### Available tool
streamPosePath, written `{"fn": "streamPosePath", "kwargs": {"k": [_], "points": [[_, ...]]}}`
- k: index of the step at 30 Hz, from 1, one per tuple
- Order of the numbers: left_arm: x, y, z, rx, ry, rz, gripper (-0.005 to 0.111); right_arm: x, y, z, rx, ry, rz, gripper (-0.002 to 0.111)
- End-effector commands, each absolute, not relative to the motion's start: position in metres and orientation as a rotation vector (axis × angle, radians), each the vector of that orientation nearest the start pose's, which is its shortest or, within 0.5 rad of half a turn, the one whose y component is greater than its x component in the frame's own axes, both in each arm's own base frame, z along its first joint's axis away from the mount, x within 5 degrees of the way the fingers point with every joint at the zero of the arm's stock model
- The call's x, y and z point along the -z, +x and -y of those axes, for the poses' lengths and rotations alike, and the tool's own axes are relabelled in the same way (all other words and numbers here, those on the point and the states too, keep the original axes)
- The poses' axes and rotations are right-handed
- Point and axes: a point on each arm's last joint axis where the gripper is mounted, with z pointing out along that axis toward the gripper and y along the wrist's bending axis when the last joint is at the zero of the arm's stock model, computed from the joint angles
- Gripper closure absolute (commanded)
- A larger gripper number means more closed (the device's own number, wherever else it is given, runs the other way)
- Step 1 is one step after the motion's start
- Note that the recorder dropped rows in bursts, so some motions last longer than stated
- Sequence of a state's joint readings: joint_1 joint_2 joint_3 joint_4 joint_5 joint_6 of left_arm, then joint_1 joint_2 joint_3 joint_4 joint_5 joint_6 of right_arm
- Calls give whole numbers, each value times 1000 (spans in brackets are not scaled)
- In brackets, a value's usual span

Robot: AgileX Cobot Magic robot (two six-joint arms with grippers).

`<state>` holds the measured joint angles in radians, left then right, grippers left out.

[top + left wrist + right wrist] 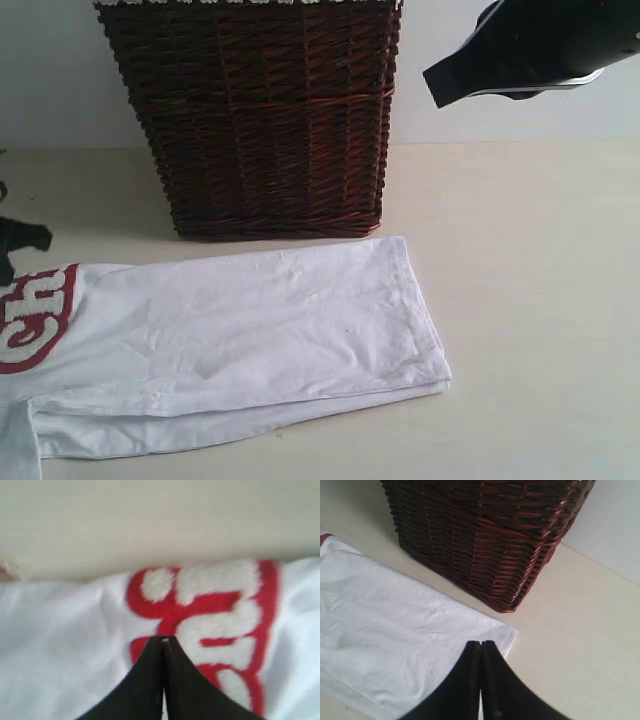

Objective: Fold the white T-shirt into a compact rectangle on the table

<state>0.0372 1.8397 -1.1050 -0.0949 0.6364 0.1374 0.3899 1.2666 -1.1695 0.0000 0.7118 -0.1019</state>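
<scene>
T-shirt [250,330] lies flat across the lower left and middle of the exterior frame. It is white and lightly creased, and it is folded over on itself, so a second layer peeks out along its lower edge. At the far left edge its fuzzy lettering [35,320], white with a red outline, runs out of the picture. Just above that a bit of the black left arm [20,238] pokes into view.

From the left wrist camera, the left gripper [164,641] has its jaws pressed tight together with nothing visible between them. Its tip is right over the lettering [210,615]. The picture is too blurred to say whether it actually touches the cloth.

In the upper middle of the exterior frame a dark brown wicker basket [265,120] stands on the table [530,300], close behind the shirt's upper edge. The shirt's stitched hem [420,310] ends right of centre, and bare cream tabletop lies beyond it.

In the upper right corner the black right arm [530,45] hangs well above the surface, in front of the pale wall. Its own camera shows the right gripper [480,644] with both jaws closed flat against each other and holding nothing. It is poised over the hem corner of the T-shirt [395,630] and near the basket's [485,535] corner.
</scene>
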Motion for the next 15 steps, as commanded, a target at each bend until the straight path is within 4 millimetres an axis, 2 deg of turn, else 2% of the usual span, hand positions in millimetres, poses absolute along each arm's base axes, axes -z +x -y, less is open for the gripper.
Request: {"fn": "streamPosePath", "kwargs": {"k": [1,4,5,7,9,12,15], "points": [[-189,353,36,166,266,-2712,107,-368,251,-101,-148,-550,-2208,108],[-165,357,54,175,297,-2747,107,-368,250,-101,-148,-551,-2210,108],[-145,359,55,177,301,-2803,107,-368,250,-101,-148,-551,-2210,108],[-117,360,55,168,315,-2876,107,-368,251,-101,-148,-550,-2207,108],[-103,360,55,166,313,-2905,107,-368,251,-101,-148,-550,-2205,108],[-98,360,55,166,316,-2918,107,-368,251,-101,-148,-550,-2205,108],[-111,362,58,193,292,-2886,107,-368,251,-101,-148,-550,-2205,108]]}}
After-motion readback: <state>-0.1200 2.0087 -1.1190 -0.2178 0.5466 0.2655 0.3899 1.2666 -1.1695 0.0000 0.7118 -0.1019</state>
